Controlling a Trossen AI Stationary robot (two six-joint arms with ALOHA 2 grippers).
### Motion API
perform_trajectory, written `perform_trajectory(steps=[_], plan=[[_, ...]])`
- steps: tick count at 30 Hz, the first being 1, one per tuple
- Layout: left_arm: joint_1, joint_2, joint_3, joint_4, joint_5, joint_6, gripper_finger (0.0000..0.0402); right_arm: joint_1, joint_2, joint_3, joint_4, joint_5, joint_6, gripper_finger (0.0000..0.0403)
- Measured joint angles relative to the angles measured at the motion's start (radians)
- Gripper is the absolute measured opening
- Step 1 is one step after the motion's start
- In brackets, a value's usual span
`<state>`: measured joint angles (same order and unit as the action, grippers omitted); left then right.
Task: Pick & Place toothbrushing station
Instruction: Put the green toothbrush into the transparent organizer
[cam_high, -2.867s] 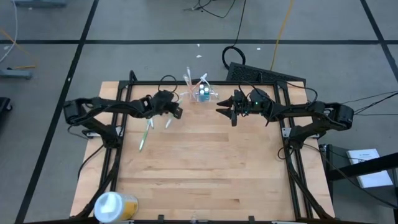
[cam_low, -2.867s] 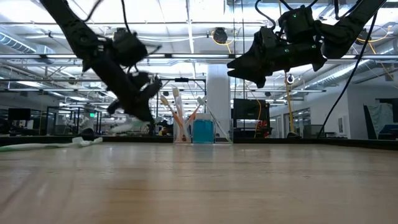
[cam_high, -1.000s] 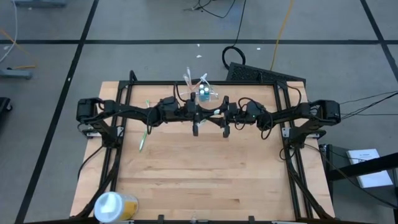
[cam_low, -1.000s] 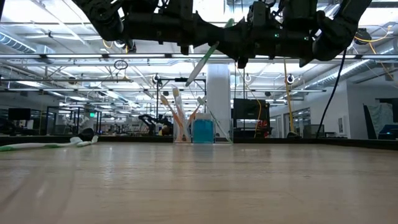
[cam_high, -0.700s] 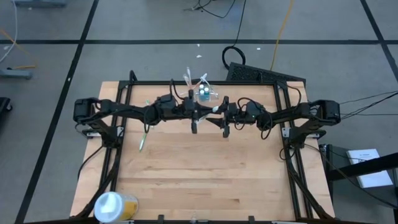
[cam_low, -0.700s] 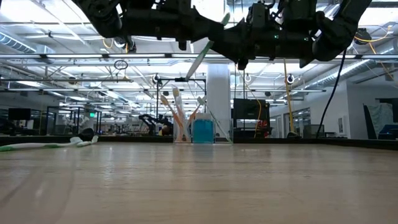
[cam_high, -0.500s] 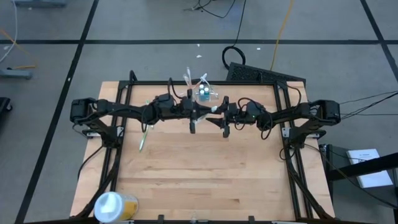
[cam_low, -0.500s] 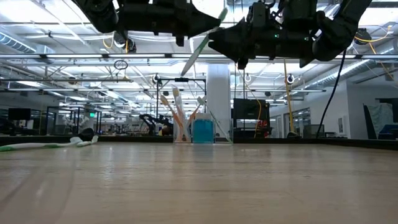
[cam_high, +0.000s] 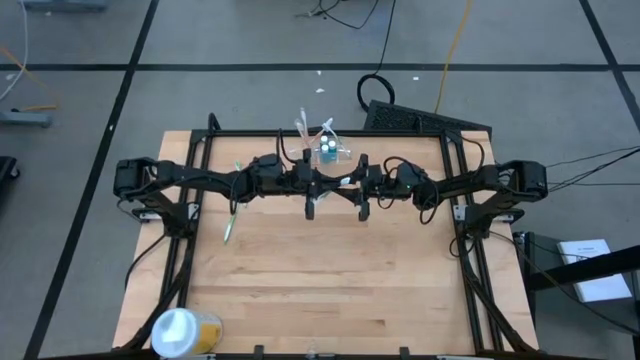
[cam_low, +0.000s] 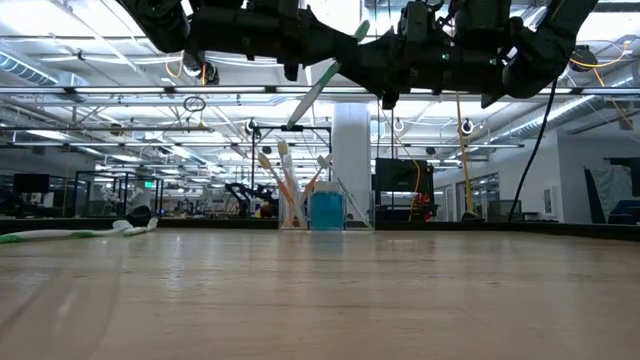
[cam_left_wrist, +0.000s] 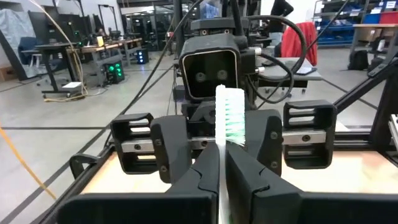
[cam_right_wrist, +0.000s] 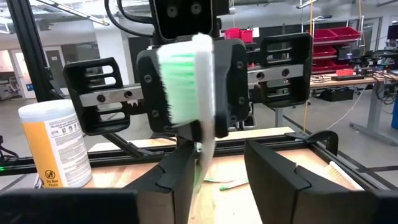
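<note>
1. Above the far middle of the pale, straight-grained wooden table (cam_high: 330, 270), the two dark arms meet nose to nose, well clear of the boards.
2. The left gripper (cam_high: 318, 183) is clamped on the thin stem of a toothbrush (cam_low: 325, 82), white with green trim and a block of white and green bristles. In the left wrist view its two dark, wedge-shaped fingers (cam_left_wrist: 200, 181) press together on the stem (cam_left_wrist: 221, 180).
3. The brush slants in the low view, its head up toward the right gripper (cam_high: 352, 183).
4. The right gripper's jaws stand partly apart on either side of the brush head. In the right wrist view the blurred head (cam_right_wrist: 186, 81) hangs between the two angular black fingers (cam_right_wrist: 273, 171); whether they touch it I cannot tell.
5. The toothbrushing station (cam_high: 325, 148), a low box of clear, colourless plastic, sits at the far edge of the table just beyond the grippers. Several slim brushes lean out of it, and small blue bottles with white caps stand inside.
6. A second green and white toothbrush (cam_high: 232, 219) lies flat on the wood under the left arm.
7. A round white and yellow canister (cam_high: 183, 331) lies at the near left corner, well apart from everything else.
</note>
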<state>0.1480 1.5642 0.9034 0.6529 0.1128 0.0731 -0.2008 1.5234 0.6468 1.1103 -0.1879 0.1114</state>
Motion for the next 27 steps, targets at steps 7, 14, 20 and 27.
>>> perform_trajectory(steps=[7, 14, 20, 27], plan=[[-0.011, 0.000, 0.000, 0.000, -0.002, 0.003, 0.0011, 0.001, 0.000, 0.000, 0.001, -0.011, -0.003, 0.0060], [-0.014, 0.000, 0.000, -0.002, -0.001, -0.004, 0.0018, 0.008, 0.001, -0.001, 0.028, -0.090, -0.015, 0.0016], [-0.013, 0.000, 0.000, -0.009, -0.009, -0.006, 0.0023, 0.011, 0.001, -0.001, 0.021, -0.070, -0.018, 0.0010], [-0.009, -0.022, 0.000, -0.048, -0.102, -0.083, 0.0025, -0.031, 0.000, 0.002, -0.036, -0.072, 0.035, 0.0010]])
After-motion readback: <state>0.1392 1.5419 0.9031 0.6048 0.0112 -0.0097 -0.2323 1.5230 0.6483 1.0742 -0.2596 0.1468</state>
